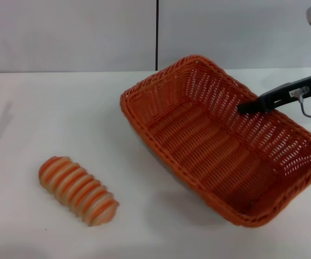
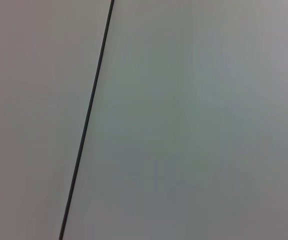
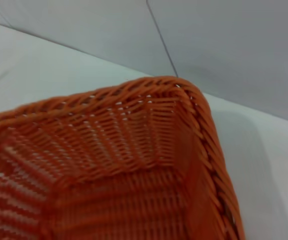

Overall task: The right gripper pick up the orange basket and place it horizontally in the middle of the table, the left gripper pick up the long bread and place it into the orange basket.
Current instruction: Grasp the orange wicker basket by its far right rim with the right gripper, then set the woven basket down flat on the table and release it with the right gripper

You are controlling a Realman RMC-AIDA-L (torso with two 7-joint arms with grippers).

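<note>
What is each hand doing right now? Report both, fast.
Right hand: closing on the far wall of the large orange woven wicker basket, which looks tilted.
Left hand: not in view.

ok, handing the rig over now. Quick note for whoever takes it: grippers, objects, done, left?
Right gripper: a black finger inside the far wall of the large orange woven wicker basket; grip state unclear.
Left gripper: out of view; its wrist camera sees only grey wall.
The basket sits skewed and looks tilted on the white table, right of centre, empty.
The striped orange-and-cream long bread lies on the table, front left, untouched.
Done: basket engaged. Left: set basket horizontal mid-table, then bread in.
</note>
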